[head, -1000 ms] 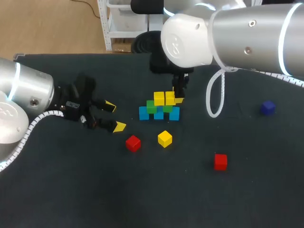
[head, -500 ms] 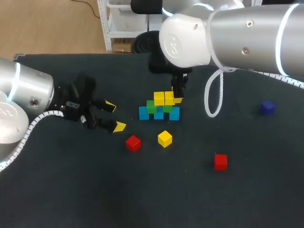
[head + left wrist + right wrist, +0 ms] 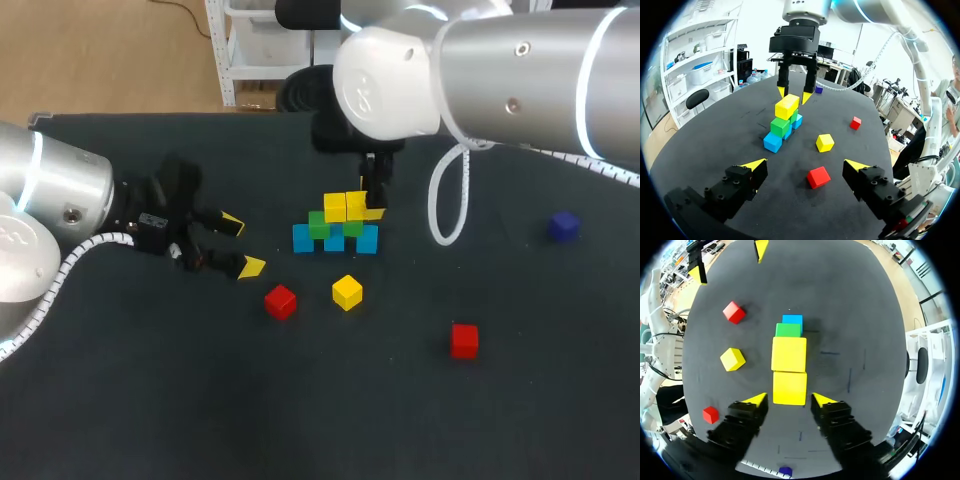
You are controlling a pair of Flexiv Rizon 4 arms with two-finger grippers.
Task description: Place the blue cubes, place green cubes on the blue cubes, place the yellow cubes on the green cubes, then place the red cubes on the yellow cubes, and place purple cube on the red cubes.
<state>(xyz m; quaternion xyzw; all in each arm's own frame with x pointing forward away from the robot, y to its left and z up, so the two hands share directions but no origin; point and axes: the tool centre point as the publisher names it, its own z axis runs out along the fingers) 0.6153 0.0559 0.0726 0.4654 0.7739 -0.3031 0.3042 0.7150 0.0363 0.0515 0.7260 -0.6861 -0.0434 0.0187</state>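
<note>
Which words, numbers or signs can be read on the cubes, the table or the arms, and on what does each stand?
No text can be read anywhere.
The stack, the loose yellow cube, both red cubes and the purple cube: plain faces.
The right arm: a pale curved mark on its casing, no letters legible.

Blue-green-yellow stack (image 3: 338,224); loose red cubes (image 3: 281,301), yellow cube (image 3: 347,292).

Silver arms (image 3: 520,70) with white coiled cables (image 3: 442,205) and black, yellow-tipped hands (image 3: 243,244).
</note>
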